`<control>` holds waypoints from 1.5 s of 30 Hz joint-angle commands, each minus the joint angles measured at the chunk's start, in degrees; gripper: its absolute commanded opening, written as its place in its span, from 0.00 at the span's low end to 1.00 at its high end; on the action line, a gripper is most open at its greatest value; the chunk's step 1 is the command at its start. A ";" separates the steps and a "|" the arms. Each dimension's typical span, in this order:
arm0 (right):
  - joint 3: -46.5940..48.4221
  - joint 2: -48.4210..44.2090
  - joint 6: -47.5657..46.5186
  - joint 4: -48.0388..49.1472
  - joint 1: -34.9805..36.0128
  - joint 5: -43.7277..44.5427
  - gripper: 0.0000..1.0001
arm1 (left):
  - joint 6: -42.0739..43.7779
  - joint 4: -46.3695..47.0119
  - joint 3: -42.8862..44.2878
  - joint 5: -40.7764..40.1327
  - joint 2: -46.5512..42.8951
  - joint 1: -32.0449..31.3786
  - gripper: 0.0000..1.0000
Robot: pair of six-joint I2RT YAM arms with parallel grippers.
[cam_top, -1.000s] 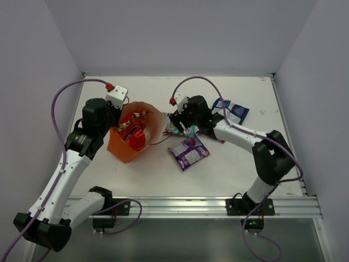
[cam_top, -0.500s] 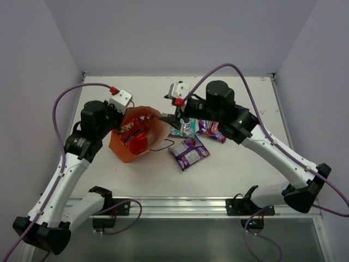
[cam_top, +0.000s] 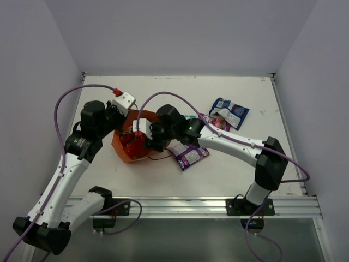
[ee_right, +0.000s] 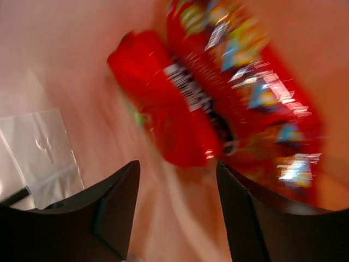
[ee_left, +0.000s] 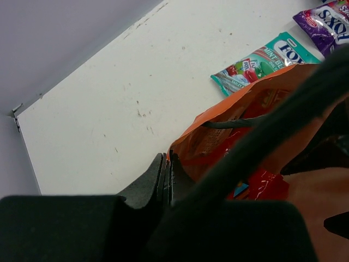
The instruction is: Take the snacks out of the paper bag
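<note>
Two red packets [ee_right: 218,109] lie under the right gripper [ee_right: 175,174], jaws parted; left gripper [ee_left: 166,174] jaws clamp the paper bag [ee_left: 218,136].

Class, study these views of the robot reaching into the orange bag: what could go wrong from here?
The open right hand sits inside the paper bag over two overlapping red packets; closing might catch both, or the bag's lining.
The left hand pinches only a thin edge of the bag's rim; lifting a packet could pull the bag free or tear it.
A dark cord handle lies by the opening and might snag the right hand coming out.
</note>
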 commanded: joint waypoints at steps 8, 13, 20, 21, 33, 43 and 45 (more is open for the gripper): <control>-3.25 3.20 -3.09 6.63 4.20 5.45 0.69 | -0.51 8.48 1.06 3.89 -1.43 -0.02 0.00; -2.19 7.42 -4.41 10.74 4.20 9.05 0.92 | -0.69 8.22 1.15 5.12 -1.86 -0.02 0.00; 0.54 12.34 -5.38 10.41 4.29 9.59 0.87 | -1.48 8.04 1.33 6.09 -1.34 0.07 0.00; 0.54 12.78 -5.38 10.58 4.29 9.59 0.83 | -1.57 8.13 1.41 6.27 -1.34 0.07 0.00; -1.04 3.49 -2.48 10.67 4.29 6.61 0.00 | -1.57 7.60 1.24 3.11 -1.69 0.07 0.00; -2.88 -10.76 -0.11 14.71 4.29 3.96 0.00 | -2.01 7.16 2.65 0.82 -1.25 0.07 0.00; -2.98 -11.91 0.16 15.15 4.29 4.40 0.00 | -2.01 7.16 2.65 0.65 -1.34 0.07 0.00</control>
